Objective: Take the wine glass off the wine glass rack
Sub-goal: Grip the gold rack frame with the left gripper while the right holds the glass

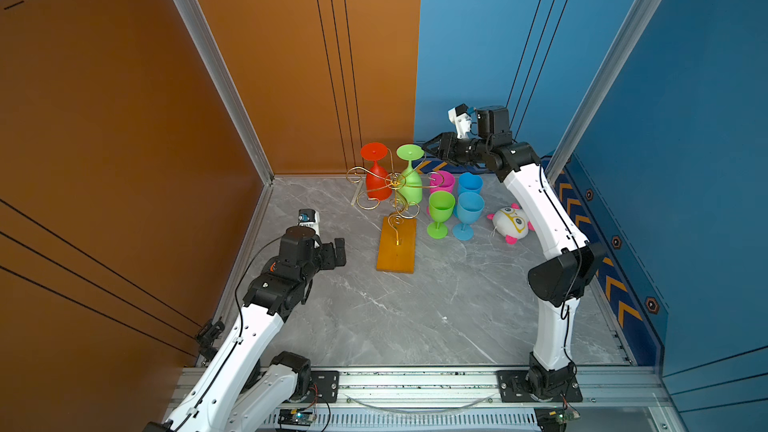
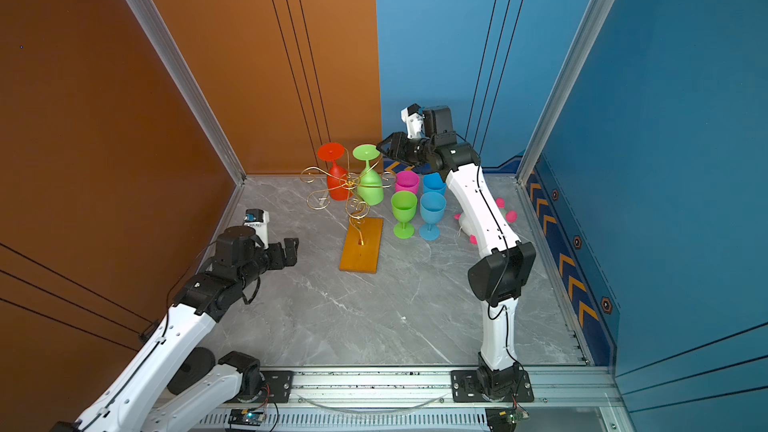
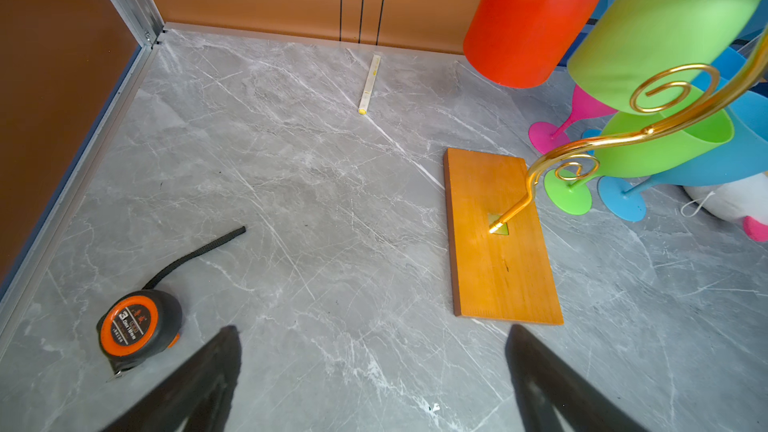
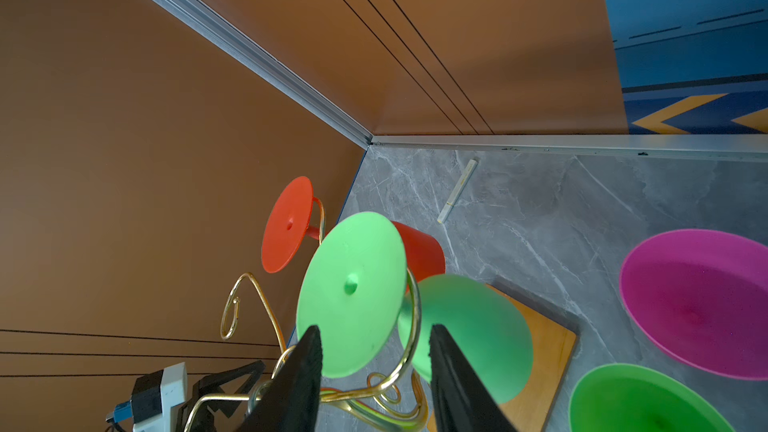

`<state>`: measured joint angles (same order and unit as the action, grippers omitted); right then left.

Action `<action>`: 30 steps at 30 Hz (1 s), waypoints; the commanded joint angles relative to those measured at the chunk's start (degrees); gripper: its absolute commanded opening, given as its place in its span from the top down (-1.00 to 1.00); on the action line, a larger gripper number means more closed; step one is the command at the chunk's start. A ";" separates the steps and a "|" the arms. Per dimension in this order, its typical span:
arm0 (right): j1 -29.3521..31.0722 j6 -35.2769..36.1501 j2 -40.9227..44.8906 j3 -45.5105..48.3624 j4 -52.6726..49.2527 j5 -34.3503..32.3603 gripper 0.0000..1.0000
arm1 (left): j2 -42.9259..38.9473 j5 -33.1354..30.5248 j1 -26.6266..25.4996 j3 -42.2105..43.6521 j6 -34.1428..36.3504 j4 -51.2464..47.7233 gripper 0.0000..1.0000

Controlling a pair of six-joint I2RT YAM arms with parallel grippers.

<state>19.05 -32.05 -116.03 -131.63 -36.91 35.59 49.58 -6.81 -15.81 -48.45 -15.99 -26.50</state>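
**A robot test booth in a lab.**
A left arm (image 1: pixel 249 338) and a right arm (image 1: pixel 536 201) are bolted to a metal rail (image 1: pixel 415 384). Aluminium posts (image 1: pixel 216 72) frame plain orange (image 1: pixel 104 118) and blue wall panels (image 1: pixel 478 35) around a marble-look table top (image 1: pixel 415 317). A bare circuit board (image 1: pixel 295 415) sits at the front edge, and a tape measure (image 3: pixel 139 326) lies on the table.

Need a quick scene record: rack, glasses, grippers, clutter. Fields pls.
rack: rack, gold wire on a wooden base, upright
hanging: red glass and hung green glass, both upside down
standing: pink glass, back blue glass, standing green glass, front blue glass, all right of the rack in both top views
left gripper: left gripper open, empty, left of the base
right gripper: right gripper open, at the hung green glass's foot, holding nothing
clutter: plush toy, tape measure, pen
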 commanded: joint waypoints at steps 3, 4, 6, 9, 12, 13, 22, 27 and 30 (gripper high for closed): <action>-0.40 0.02 2.37 1.20 -0.14 2.80 0.00 | 0.07 8.35 0.80 -7.12 -4.15 -0.41 -0.98; -0.41 0.22 2.36 1.36 -0.19 2.92 -0.01 | 0.28 9.43 0.87 -8.18 -5.56 -0.54 -0.97; -0.45 0.37 2.49 1.77 -0.12 2.96 -0.02 | 0.09 11.27 0.78 -9.81 -8.18 -0.50 -0.96; -0.60 0.67 2.60 2.26 -0.10 3.49 -0.02 | -0.04 13.53 0.84 -12.79 -11.19 -0.56 -0.96; -0.76 0.68 2.56 2.43 0.07 4.08 -0.03 | 0.20 16.49 0.85 -14.90 -14.12 -0.49 -0.95; -0.84 0.64 2.52 2.43 0.25 4.26 -0.03 | 0.71 17.96 0.80 -15.61 -15.26 -0.48 -0.95; -1.16 -0.35 2.43 4.07 2.27 6.30 -0.02 | 5.66 27.43 0.63 -19.59 -23.59 1.75 -0.85; -1.19 -0.80 3.17 5.92 4.01 7.20 0.01 | 7.49 29.75 0.48 -20.01 -25.65 2.13 -0.76; -1.19 -1.23 3.56 7.01 5.08 7.69 0.03 | 8.64 31.08 0.45 -19.77 -27.16 3.67 -0.57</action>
<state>18.26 -32.27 -115.39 -125.67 -34.33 41.63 57.69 20.91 -15.64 -66.94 -40.88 -25.78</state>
